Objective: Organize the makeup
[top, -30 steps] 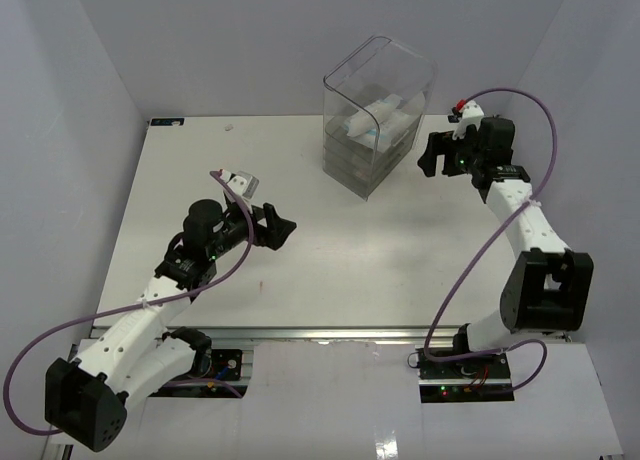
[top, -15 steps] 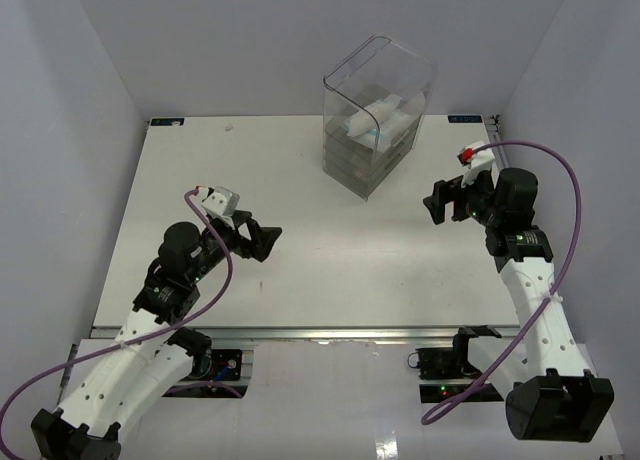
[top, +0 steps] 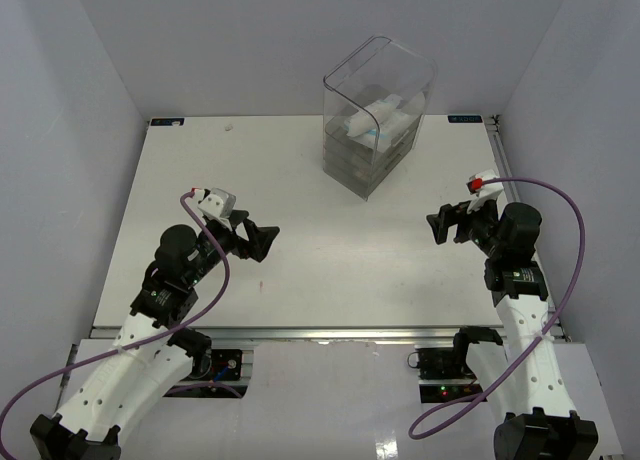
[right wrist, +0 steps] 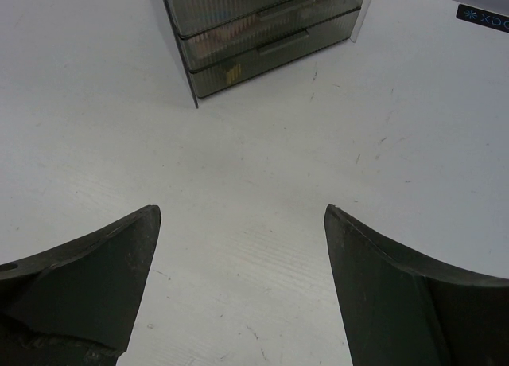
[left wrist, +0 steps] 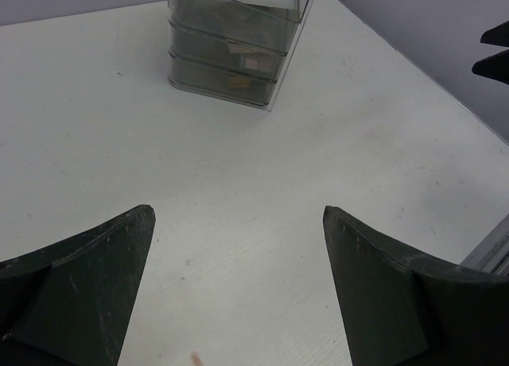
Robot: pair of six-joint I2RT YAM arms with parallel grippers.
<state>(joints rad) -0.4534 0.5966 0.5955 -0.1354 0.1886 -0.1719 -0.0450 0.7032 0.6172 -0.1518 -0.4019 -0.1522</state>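
Note:
The makeup lies inside the clear plastic drawer box [top: 377,120] at the back middle of the table. White-and-light-blue packets [top: 385,118] rest in its open top bin. Palettes with pink and brown pans show through the drawer fronts in the left wrist view [left wrist: 238,60] and the right wrist view [right wrist: 231,40]. My left gripper [top: 262,240] is open and empty over bare table at the left. My right gripper [top: 440,225] is open and empty over bare table at the right. Both stand well apart from the box.
The white table [top: 330,260] ends in a metal rail at the near edge [top: 330,332]. Grey walls close in on the left, back and right. Purple cables loop off both arms.
The right arm has drawn back toward the near edge. The right gripper has moved from beside the box down to the right middle. The left gripper has moved slightly left.

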